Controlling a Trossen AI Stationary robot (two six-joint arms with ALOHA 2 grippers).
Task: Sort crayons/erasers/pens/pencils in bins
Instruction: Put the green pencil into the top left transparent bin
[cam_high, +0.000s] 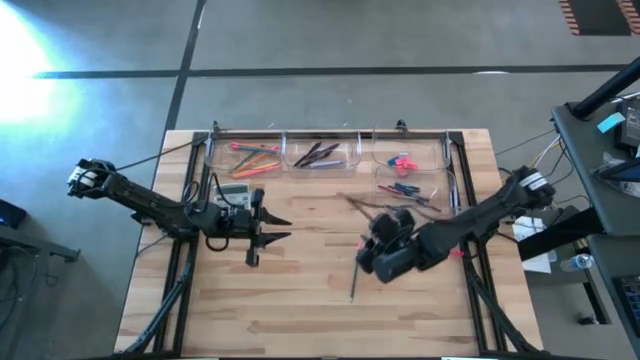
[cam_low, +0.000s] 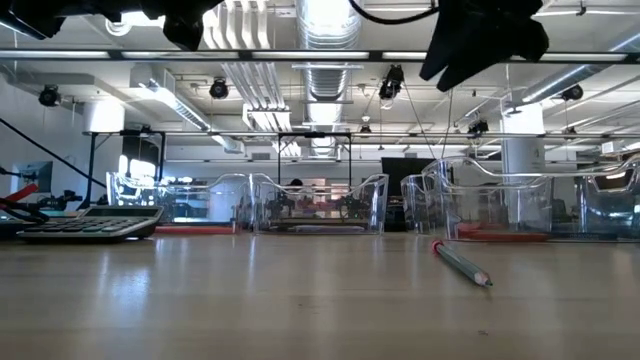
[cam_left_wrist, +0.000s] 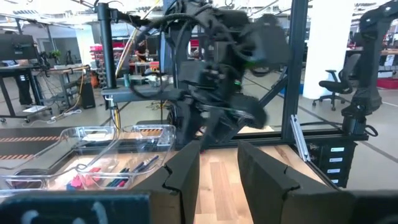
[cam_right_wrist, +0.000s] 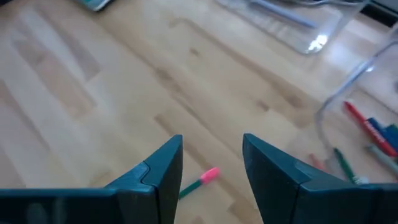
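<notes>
A green pencil with a pink eraser end (cam_right_wrist: 200, 181) lies flat on the wood near the table's middle (cam_high: 353, 275) (cam_low: 462, 263). My right gripper (cam_right_wrist: 211, 163) (cam_high: 366, 256) hovers open above that pink end, with one finger on either side and clear of it. My left gripper (cam_high: 278, 228) (cam_left_wrist: 217, 167) is partly open and held level beside the calculator (cam_high: 232, 195), pointing toward the right arm. Three bins stand along the far edge, holding bright pencils (cam_high: 255, 155), dark pens (cam_high: 320, 155) and pink erasers (cam_high: 403, 160). A fourth bin (cam_high: 410, 188) holds red, blue and green sticks.
A thin dark streak runs along the wood just left of the fourth bin. The grey calculator sits at the table's left (cam_low: 90, 225). Black frame posts stand at the table's left and right sides. Bare wood stretches along the near half (cam_high: 300, 310).
</notes>
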